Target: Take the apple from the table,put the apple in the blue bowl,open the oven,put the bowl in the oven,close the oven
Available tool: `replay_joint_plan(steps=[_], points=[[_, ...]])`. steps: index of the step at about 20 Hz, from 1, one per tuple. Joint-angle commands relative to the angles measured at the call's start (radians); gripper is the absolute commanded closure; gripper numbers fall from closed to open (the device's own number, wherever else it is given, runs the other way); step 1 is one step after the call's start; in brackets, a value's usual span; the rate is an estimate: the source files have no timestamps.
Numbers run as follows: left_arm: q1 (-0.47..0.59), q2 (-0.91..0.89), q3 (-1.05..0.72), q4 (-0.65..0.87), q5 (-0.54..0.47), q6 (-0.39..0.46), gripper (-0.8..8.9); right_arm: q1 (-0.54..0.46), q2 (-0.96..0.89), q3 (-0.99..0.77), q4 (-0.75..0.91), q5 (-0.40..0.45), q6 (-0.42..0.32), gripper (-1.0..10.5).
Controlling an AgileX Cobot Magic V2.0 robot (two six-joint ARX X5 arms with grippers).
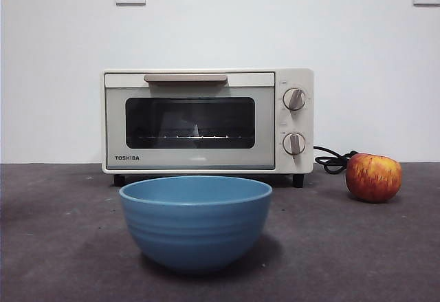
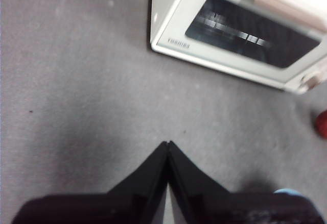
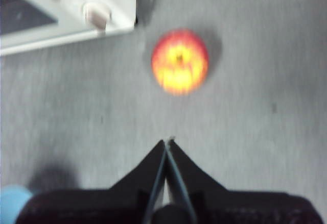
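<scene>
Beside the oven, on its knob side, our apple sits on the table, untouched. We hold the right gripper above the table short of the apple, jaws together. The left gripper waits pinched together; the blue bowl stands empty before the door.

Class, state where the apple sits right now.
In the front view the apple rests on the table, right of the oven, beside its black cord.

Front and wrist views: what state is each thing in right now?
oven: door shut, nothing visible inside.
blue bowl: upright, in front of the oven.
apple: on the table, untouched.
left pincer: shut, holding nothing.
right pincer: shut, above the table short of the apple.
</scene>
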Motion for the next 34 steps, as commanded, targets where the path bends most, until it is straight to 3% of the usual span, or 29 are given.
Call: replay_joint_plan(steps=[1, 8, 10, 13, 16, 19, 20, 28, 34], points=[[0.002, 0.095, 0.086, -0.039, 0.001, 0.101, 8.18, 0.000, 0.064, 0.068, 0.006, -0.013, -0.016, 9.5], [0.002, 0.342, 0.275, -0.084, 0.011, 0.167, 8.18, 0.029, 0.229, 0.218, -0.029, -0.030, -0.074, 9.4], [0.002, 0.380, 0.278, -0.097, 0.084, 0.174, 8.18, 0.053, 0.275, 0.238, -0.030, -0.029, -0.093, 9.3], [0.002, 0.421, 0.278, -0.142, 0.133, 0.193, 8.18, 0.097, 0.350, 0.250, -0.023, -0.025, -0.095, 6.8], [0.000, 0.427, 0.278, -0.188, 0.132, 0.219, 8.18, 0.129, 0.426, 0.258, -0.003, 0.047, -0.094, 6.0], [0.000, 0.426, 0.278, -0.220, 0.132, 0.253, 8.18, 0.151, 0.494, 0.263, 0.010, 0.146, -0.096, 1.6], [0.000, 0.426, 0.278, -0.223, 0.132, 0.253, 8.18, 0.151, 0.512, 0.263, 0.019, 0.151, -0.103, 1.2], [-0.035, 0.426, 0.278, -0.232, 0.132, 0.253, 8.18, 0.151, 0.652, 0.267, 0.098, 0.162, -0.102, 1.2], [-0.088, 0.427, 0.278, -0.234, 0.131, 0.251, 8.18, 0.151, 0.706, 0.290, 0.160, 0.222, -0.102, 1.3]])
